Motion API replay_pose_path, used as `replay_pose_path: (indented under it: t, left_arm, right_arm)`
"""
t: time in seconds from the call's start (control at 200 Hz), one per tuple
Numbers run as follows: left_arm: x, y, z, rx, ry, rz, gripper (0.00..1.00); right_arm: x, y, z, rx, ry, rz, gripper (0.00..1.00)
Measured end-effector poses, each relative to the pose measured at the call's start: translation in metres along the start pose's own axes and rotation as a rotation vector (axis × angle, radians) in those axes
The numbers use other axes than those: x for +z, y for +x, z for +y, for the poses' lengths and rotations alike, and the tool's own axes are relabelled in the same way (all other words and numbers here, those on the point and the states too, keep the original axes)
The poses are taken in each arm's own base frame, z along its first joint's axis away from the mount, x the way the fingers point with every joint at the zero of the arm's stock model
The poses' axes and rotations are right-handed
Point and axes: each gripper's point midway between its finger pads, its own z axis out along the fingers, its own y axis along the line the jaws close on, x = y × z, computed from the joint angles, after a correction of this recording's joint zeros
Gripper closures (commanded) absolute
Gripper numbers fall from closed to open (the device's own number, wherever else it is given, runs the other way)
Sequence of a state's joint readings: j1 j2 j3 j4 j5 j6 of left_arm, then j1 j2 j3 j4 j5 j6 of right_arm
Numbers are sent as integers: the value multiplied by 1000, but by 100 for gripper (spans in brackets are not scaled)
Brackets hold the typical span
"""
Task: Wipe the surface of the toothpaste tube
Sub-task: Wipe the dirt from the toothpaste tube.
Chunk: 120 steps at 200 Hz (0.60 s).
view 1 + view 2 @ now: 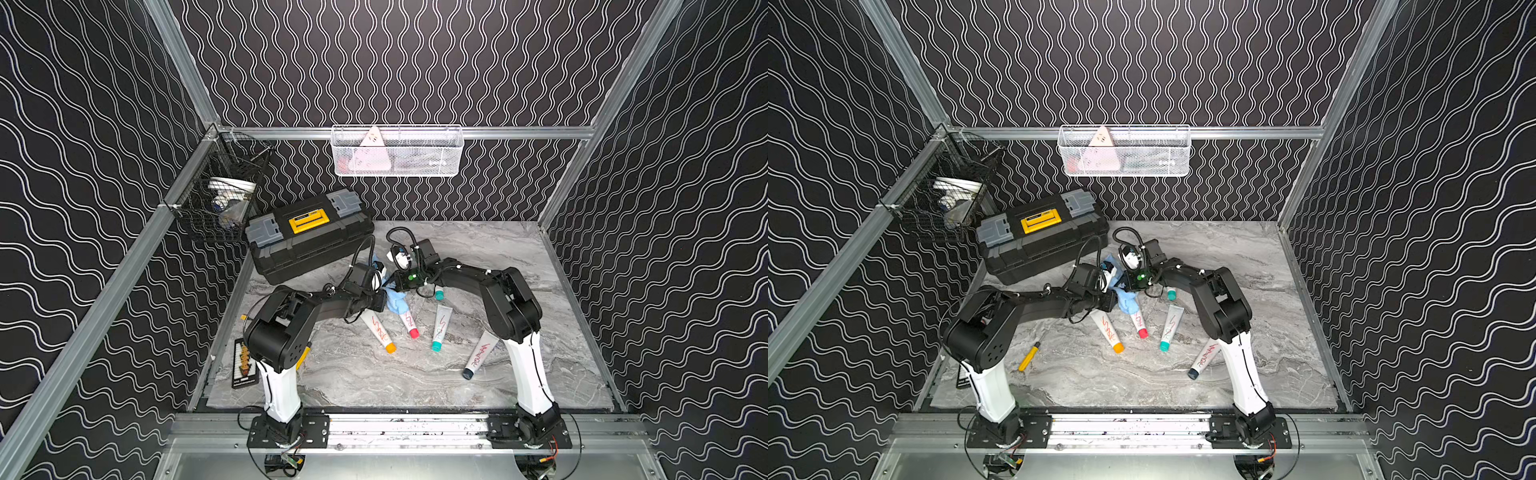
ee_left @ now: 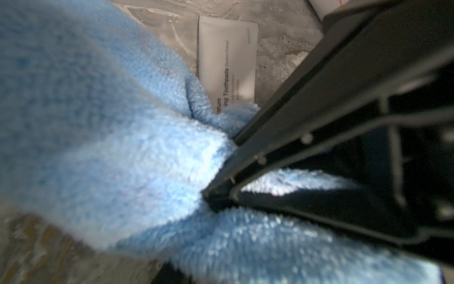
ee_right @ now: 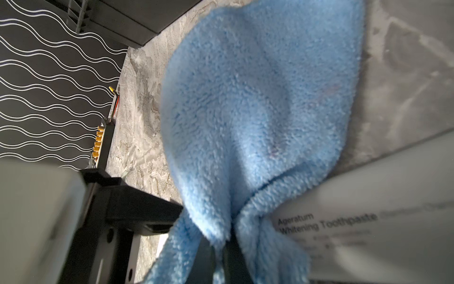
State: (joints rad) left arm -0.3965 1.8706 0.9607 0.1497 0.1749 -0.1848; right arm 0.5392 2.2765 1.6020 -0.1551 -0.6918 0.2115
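A black toolbox (image 1: pixel 309 239) with a yellow handle sits askew on the grey marble table (image 1: pixel 374 386). Just in front of it the left arm (image 1: pixel 328 303) and right arm (image 1: pixel 469 278) bend inward, their ends nearly meeting above a bunched blue cloth (image 1: pixel 395 302). Beyond the cloth from the toolbox, white tubes lie fanned out: an orange-capped tube (image 1: pixel 377 330), a red-capped tube (image 1: pixel 408 322) touching the cloth, a teal-capped tube (image 1: pixel 441 324) and, farthest off, a dark-capped tube (image 1: pixel 480 353), while a white mesh basket (image 1: pixel 449 153) hangs above the toolbox.
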Motion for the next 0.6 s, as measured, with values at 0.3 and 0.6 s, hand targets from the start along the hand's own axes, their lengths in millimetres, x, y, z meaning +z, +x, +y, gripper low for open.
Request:
replay_pose_path:
  t: [0.3, 0.6]
  left_arm:
    - [0, 0, 0, 1, 0, -5, 85]
    - [-1, -1, 0, 1, 4, -14, 84]
  right_arm:
    - [-10, -18, -29, 62, -2, -26, 100]
    - [-32, -50, -81, 143, 73, -94, 100]
